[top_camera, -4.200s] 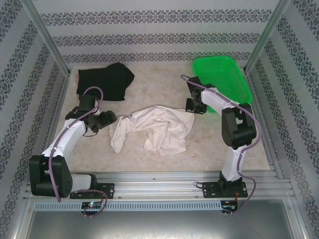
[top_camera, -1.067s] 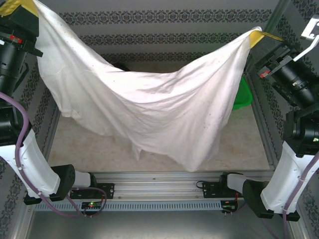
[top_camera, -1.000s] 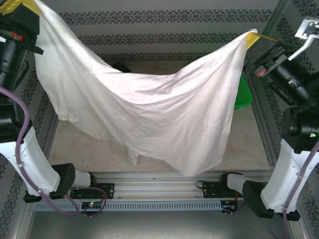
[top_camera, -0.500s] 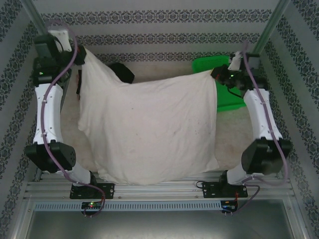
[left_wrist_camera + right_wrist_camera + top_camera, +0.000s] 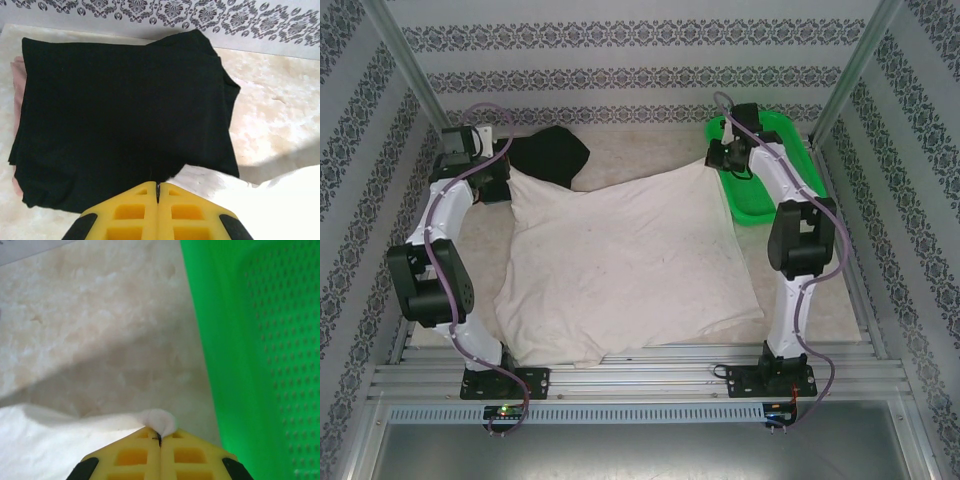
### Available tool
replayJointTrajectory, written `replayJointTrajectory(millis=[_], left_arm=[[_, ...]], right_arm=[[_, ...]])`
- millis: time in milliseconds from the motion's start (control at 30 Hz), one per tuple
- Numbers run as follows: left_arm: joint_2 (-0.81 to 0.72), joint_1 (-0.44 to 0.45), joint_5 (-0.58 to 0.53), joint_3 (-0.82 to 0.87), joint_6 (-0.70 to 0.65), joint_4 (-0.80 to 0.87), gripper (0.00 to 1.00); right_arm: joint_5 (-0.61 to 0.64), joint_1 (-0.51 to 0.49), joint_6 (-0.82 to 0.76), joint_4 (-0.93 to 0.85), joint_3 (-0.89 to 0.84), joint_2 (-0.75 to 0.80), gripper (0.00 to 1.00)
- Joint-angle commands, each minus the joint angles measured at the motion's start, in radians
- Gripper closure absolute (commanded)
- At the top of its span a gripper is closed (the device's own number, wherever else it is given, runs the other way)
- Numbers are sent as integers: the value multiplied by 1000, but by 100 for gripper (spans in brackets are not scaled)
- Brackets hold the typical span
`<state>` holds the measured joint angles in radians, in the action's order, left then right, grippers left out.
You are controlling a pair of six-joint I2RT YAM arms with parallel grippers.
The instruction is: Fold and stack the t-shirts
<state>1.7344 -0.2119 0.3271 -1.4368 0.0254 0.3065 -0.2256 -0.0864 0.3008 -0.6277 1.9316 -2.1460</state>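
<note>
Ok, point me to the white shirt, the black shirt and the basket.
white shirt [image 5: 630, 260]: top view, middle of the spread cloth.
black shirt [image 5: 125, 110]: left wrist view, middle of its top face.
basket [image 5: 260, 340]: right wrist view, mesh wall.

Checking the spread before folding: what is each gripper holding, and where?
Both pinch the cream-white t-shirt: left gripper at its far-left corner, right gripper at its far-right corner.

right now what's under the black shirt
A pale pink edge peeks from beneath the black t-shirt on the table; the rest is covered, so I cannot tell what it is.
</note>
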Motion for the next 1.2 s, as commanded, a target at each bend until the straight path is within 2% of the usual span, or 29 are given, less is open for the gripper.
replayJointTrajectory(millis=[0, 233, 467, 867, 967, 1067, 1167], left_arm=[[40, -15, -6, -59, -22, -60, 100], [69, -12, 19, -98, 3, -58, 100], [-93, -12, 58, -40, 81, 18, 100], [-479, -1, 90, 379, 401, 26, 100], [-544, 0, 65, 477, 487, 39, 100], [-544, -15, 3, 500, 494, 63, 100], [-470, -61, -7, 398, 477, 44, 100]], right_arm=[[86, 3, -53, -83, 106, -68, 100], [88, 2, -60, -86, 170, -143, 100], [70, 6, -87, -35, 89, -62, 100], [99, 2, -145, 83, -203, 144, 100], [108, 1, -142, 107, -268, 182, 100], [107, 0, -132, 103, -270, 179, 100], [98, -2, -106, 110, -247, 176, 100]])
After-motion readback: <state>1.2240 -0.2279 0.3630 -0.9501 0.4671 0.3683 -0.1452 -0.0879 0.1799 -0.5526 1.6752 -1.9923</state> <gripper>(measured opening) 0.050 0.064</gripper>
